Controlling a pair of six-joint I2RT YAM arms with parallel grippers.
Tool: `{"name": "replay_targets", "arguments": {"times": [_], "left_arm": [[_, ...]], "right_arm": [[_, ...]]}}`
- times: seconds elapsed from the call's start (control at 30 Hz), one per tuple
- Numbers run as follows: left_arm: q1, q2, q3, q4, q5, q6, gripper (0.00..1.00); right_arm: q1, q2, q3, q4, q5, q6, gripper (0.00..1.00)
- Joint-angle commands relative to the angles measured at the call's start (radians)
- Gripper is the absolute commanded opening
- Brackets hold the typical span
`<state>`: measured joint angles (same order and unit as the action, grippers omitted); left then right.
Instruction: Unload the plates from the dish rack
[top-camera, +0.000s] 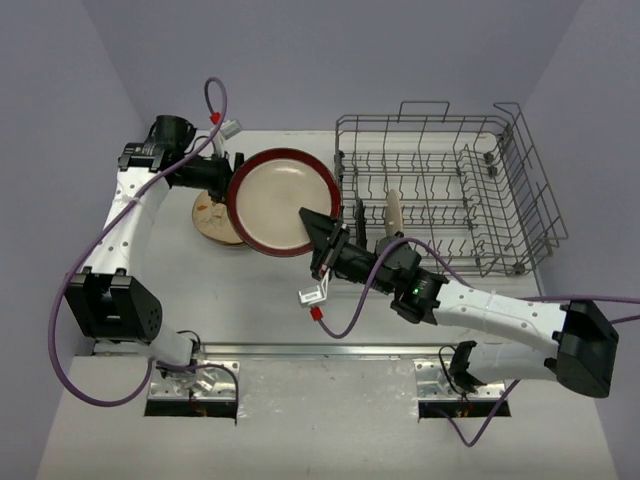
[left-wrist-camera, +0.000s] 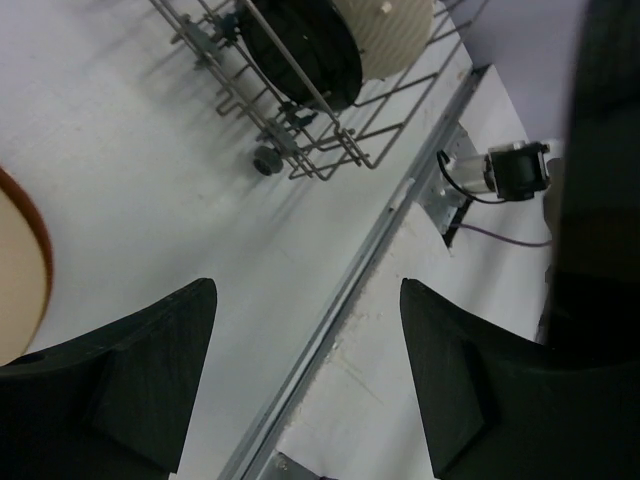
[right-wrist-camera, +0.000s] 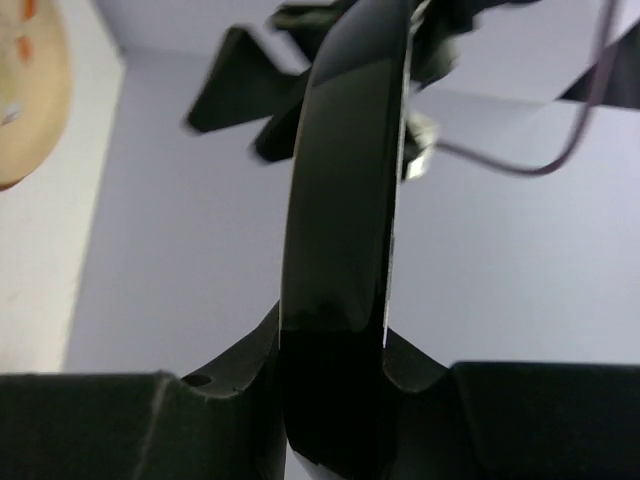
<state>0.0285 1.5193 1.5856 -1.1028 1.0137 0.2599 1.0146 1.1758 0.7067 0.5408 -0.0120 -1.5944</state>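
Two plates, one black (left-wrist-camera: 300, 55) and one cream (left-wrist-camera: 390, 30), stood in the dish rack (top-camera: 430, 160). The right gripper (top-camera: 318, 228) clenched a red-rimmed plate (top-camera: 283, 200), and the left gripper (top-camera: 225, 175) gaped beside it.

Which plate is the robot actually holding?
The red-rimmed plate with the cream middle, pinched at its edge by the right gripper. The flowered plate lies flat on the table; a cream plate and a black plate stand in the rack.
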Motion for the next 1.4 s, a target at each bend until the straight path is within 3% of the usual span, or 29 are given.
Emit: {"name": "replay_targets", "arguments": {"times": [0.0, 0.13, 0.23, 0.37, 0.47, 0.53, 0.63, 1.17, 1.3, 1.37], "left_arm": [[-0.016, -0.016, 0.001, -0.042, 0.113, 0.084, 0.72], [-0.016, -0.024, -0.022, -0.034, 0.144, 0.087, 0.72], [0.005, -0.054, -0.053, 0.042, 0.087, 0.031, 0.73], [0.15, -0.097, -0.096, 0.149, 0.119, -0.051, 0.82], [0.286, -0.057, -0.067, 0.091, 0.253, -0.006, 0.85], [0.301, 0.011, 0.032, -0.067, 0.322, 0.149, 0.86], [0.301, 0.065, 0.095, -0.207, 0.354, 0.23, 0.86], [0.162, -0.068, -0.135, -0.187, 0.209, 0.279, 0.8], [0.107, -0.041, -0.161, -0.19, 0.189, 0.297, 0.71], [0.097, -0.037, -0.168, -0.172, 0.185, 0.281, 0.59]], "right_arm": [[0.079, 0.028, 0.028, 0.445, -0.019, -0.136, 0.0], [0.117, 0.073, 0.022, 0.456, 0.009, -0.147, 0.0], [0.124, 0.076, 0.026, 0.456, 0.047, -0.13, 0.0], [0.124, 0.034, 0.012, 0.448, 0.117, -0.112, 0.0], [0.124, -0.012, -0.033, 0.4, 0.133, -0.103, 0.0], [0.122, -0.044, -0.078, 0.386, 0.133, -0.105, 0.0], [0.124, -0.059, -0.131, 0.386, 0.13, -0.114, 0.0], [0.124, 0.113, -0.029, 0.412, 0.132, -0.09, 0.0], [0.124, 0.176, 0.02, 0.44, 0.118, -0.093, 0.0], [0.124, 0.198, 0.041, 0.446, 0.116, -0.096, 0.0]]}}
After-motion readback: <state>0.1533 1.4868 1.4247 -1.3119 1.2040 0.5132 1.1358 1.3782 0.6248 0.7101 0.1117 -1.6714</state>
